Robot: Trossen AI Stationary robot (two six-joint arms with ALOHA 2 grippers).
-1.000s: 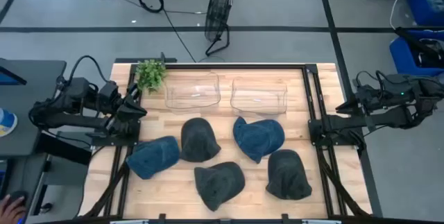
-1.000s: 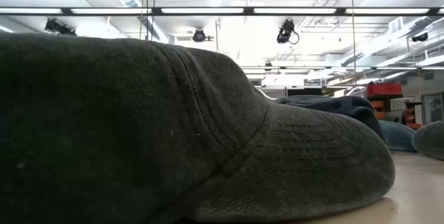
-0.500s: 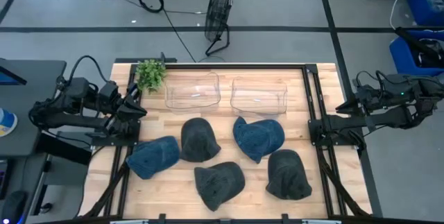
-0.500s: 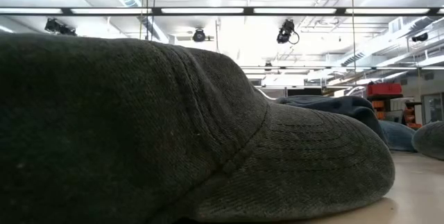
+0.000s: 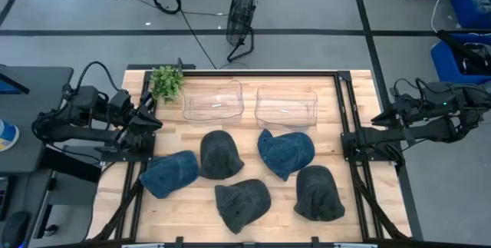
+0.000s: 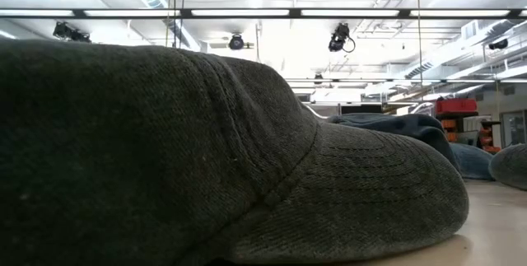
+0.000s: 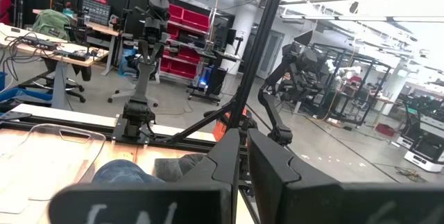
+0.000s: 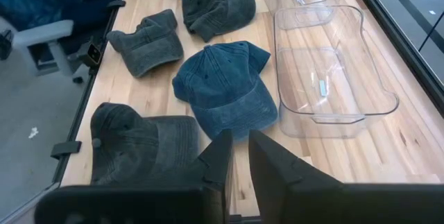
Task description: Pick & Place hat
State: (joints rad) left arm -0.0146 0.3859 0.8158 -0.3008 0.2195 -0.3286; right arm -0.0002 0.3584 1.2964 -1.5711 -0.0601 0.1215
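Five hats lie on the wooden table, none of them touched. Two are blue denim and three are dark grey; each rests on its brim and lower rim. One dark grey hat fills the low view. My left gripper is shut at the table's left edge, raised, with nothing in it. My right gripper is slightly open at the right edge, tipped down toward the hats, with nothing in it.
Two clear plastic bins stand side by side at the far edge. A small green plant sits at the far left corner. Black frame rails run along both sides. On the floor beyond the table is a fan.
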